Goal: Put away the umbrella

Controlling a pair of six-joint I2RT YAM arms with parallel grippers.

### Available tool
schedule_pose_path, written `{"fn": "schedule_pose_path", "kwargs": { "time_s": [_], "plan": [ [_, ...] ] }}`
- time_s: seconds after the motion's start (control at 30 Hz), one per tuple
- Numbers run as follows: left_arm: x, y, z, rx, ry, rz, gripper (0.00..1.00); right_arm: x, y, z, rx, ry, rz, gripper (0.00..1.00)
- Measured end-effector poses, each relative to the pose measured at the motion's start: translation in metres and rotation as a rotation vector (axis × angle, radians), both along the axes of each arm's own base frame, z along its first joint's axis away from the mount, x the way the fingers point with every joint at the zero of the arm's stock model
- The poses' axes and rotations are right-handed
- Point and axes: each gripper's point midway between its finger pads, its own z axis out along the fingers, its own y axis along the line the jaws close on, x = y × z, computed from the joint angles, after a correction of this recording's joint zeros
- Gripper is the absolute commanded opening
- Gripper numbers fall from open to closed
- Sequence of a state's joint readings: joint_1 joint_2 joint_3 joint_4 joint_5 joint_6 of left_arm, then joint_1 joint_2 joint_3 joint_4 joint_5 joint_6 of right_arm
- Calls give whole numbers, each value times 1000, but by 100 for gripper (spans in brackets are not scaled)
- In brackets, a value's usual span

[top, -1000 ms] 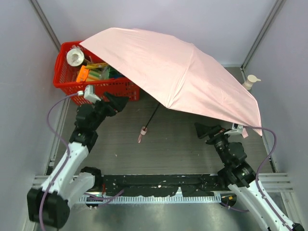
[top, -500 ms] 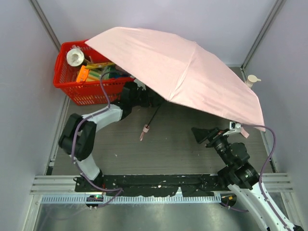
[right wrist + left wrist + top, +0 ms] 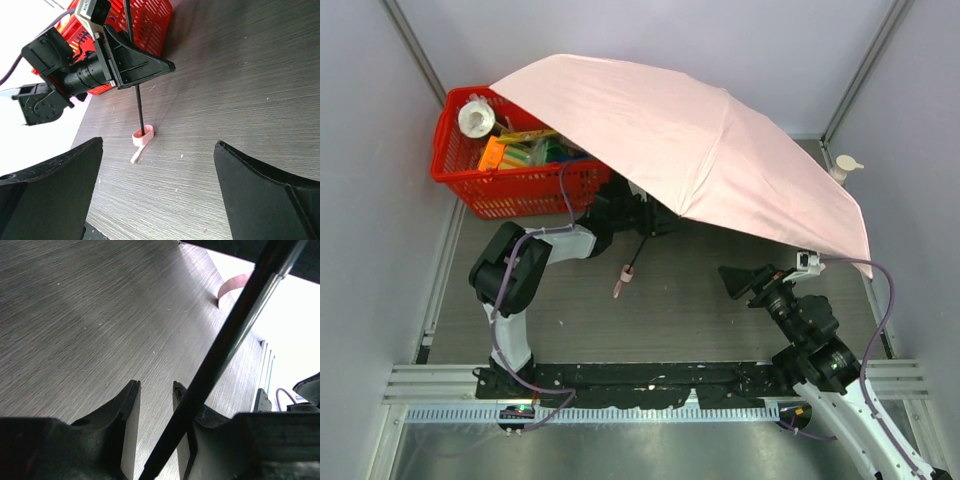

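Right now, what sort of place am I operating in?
Probably a robot test cell: plain grey panel walls with metal corner posts, a black base rail along the near edge, and a red basket of props.

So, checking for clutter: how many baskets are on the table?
1: the red basket at far left, partly under the umbrella; its canopy could hide another.

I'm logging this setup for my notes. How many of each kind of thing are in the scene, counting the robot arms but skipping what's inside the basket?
Umbrella: 1
Red basket: 1
White pump bottle: 1
Robot arms: 2, the left arm and the right arm
Total: 5
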State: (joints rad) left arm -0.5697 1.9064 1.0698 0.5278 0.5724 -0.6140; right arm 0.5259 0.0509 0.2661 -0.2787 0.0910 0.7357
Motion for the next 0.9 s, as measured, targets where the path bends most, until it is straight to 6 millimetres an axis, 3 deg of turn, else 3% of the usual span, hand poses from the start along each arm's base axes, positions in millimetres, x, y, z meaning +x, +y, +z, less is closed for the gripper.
{"fn": "schedule_pose_path", "kwargs": {
  "time_s": [0.13, 0.27, 0.43, 0.73, 0.9],
  "plan": [
    [-9, -8, 10, 1, -29, -19, 12, 4, -2, -5, -13, 21, -20, 96],
    [-20, -24, 55, -3, -120, -51, 1, 7, -5, -10, -26, 41, -45, 95],
    [-22, -31, 117, -14, -168, -7, 0, 8, -8, -7, -36, 51, -62, 95],
    [-30, -27, 218, -32, -232, 89, 0, 7, -14, 21, -42, 2, -81, 95],
    [-63, -33, 281, -65, -270, 156, 0, 10, -12, 42, -73, 12, -76, 94]
  ]
}}
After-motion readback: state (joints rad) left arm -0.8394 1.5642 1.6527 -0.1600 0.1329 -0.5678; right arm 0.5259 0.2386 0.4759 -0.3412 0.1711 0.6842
